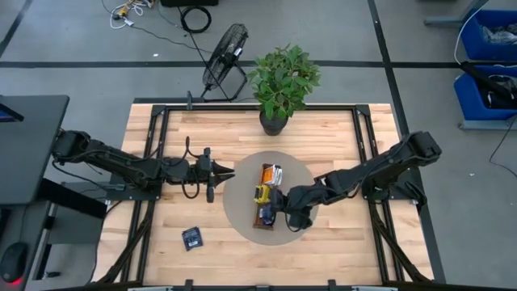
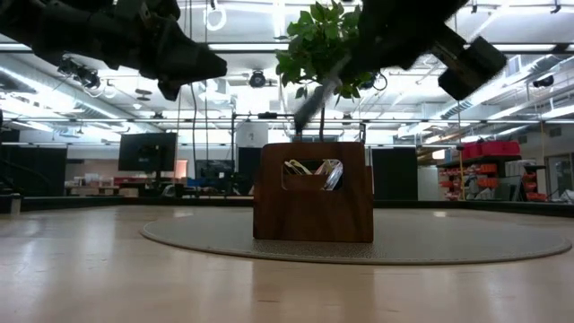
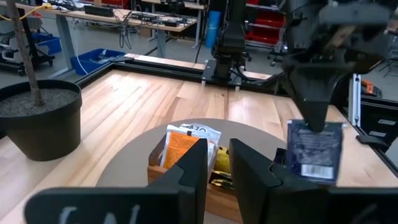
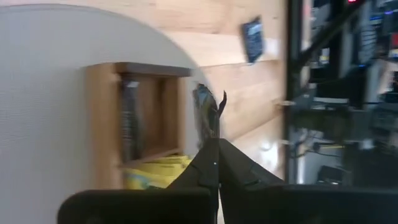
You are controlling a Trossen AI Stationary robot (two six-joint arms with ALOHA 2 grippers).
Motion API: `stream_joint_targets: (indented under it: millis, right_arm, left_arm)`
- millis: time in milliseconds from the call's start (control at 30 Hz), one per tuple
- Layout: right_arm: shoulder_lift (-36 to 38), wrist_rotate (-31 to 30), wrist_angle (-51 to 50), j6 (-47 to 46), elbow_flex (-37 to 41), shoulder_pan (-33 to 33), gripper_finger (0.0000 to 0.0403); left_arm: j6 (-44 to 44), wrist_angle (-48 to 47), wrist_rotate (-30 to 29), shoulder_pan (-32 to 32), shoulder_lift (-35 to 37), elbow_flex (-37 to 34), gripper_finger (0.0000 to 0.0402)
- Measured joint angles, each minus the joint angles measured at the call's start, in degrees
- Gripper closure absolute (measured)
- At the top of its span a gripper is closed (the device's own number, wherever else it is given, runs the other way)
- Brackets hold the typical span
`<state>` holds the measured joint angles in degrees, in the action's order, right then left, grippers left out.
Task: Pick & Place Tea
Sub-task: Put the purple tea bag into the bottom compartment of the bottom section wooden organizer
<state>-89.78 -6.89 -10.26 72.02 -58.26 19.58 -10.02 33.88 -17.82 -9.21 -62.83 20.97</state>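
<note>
A narrow wooden tray (image 1: 267, 212) lies on a round grey mat (image 1: 242, 214) and holds orange and yellow tea sachets (image 3: 186, 143). My right gripper (image 3: 314, 121) hangs over the tray's near end, shut on a dark navy tea sachet (image 3: 315, 152). Another navy sachet (image 1: 191, 238) lies flat on the table near the front left. My left gripper (image 3: 217, 168) hovers left of the mat, pointing at the tray. Its fingers stand a little apart with nothing between them. My right gripper pinches the navy sachet by its upper edge (image 3: 311, 129) between its two fingers. The fingers slant down from the table's right side. The sachet hangs flat below the fingertips, lifted clear above the tray; the right wrist view shows it edge-on (image 4: 208, 112).
A potted plant (image 1: 279, 81) stands at the table's far edge behind the mat. A fan (image 1: 226, 52) lies on the floor beyond it. Black frame rails (image 1: 157, 145) run along the table's sides. Bare wood lies in front of the mat.
</note>
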Motion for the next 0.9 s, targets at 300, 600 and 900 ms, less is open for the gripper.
stream_joint_targets:
  millis: [300,600,900]
  right_arm:
    - [-4.5,-2.6,-1.9,-0.6,0.0,1.5,0.0403]
    - [-4.8,-1.6,-1.3,-0.6,0.0,1.4,0.0401]
    - [-4.8,-0.6,-1.3,-1.0,0.0,1.9,0.0369]
  left_arm:
    - [0.0,0.0,0.0,0.0,0.0,0.0,0.0332]
    - [-0.2,-0.3,0.0,0.0,0.0,0.0,0.0332]
    - [-0.1,-0.3,0.0,0.0,0.0,0.0,0.0332]
